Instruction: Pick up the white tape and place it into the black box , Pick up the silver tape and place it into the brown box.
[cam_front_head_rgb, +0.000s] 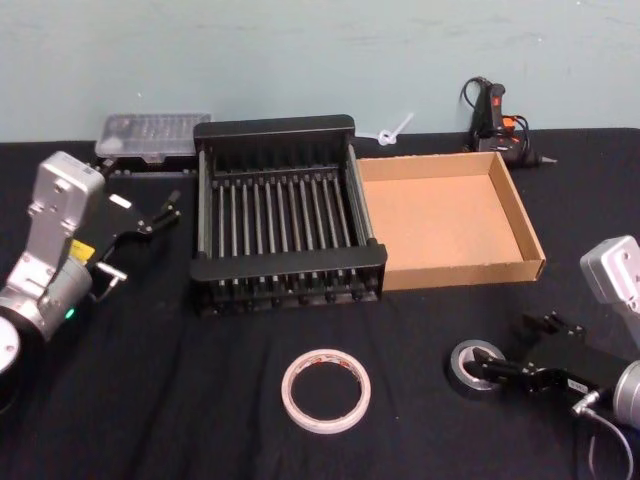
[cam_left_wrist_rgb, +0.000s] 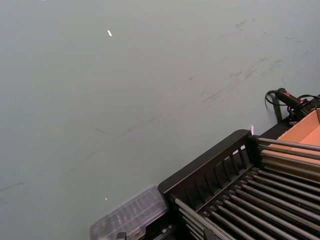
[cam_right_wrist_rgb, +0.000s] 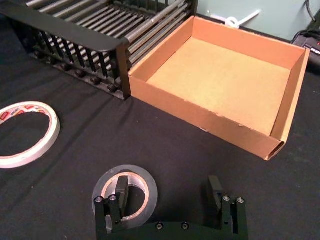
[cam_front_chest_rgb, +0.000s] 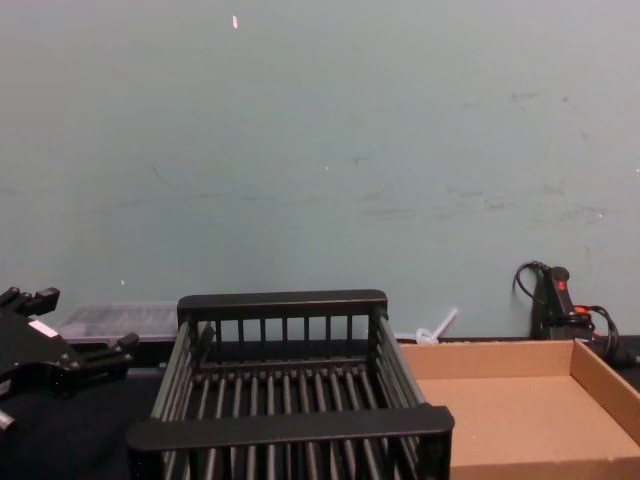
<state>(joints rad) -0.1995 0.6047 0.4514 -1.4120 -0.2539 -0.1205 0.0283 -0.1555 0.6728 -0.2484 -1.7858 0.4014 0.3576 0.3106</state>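
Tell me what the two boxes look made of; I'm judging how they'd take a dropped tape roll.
The black box looks like moulded plastic: thick matte rims, slatted bar sides and floor. The brown box looks like plain tan cardboard: thin walls, dull fibrous surface, folded corners.

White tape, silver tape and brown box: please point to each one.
White tape (cam_front_head_rgb: 300, 403), head view, left side of its ring.
Silver tape (cam_right_wrist_rgb: 148, 182), right wrist view, its top band.
Brown box (cam_front_head_rgb: 520, 217), head view, right wall.

— What sits behind the crates?
— A clear plastic case (cam_front_head_rgb: 152, 136) at the back left, a white zip tie (cam_front_head_rgb: 392, 131) by the wall, and a black glue gun (cam_front_head_rgb: 497, 122) on the black tablecloth (cam_front_head_rgb: 150, 400).
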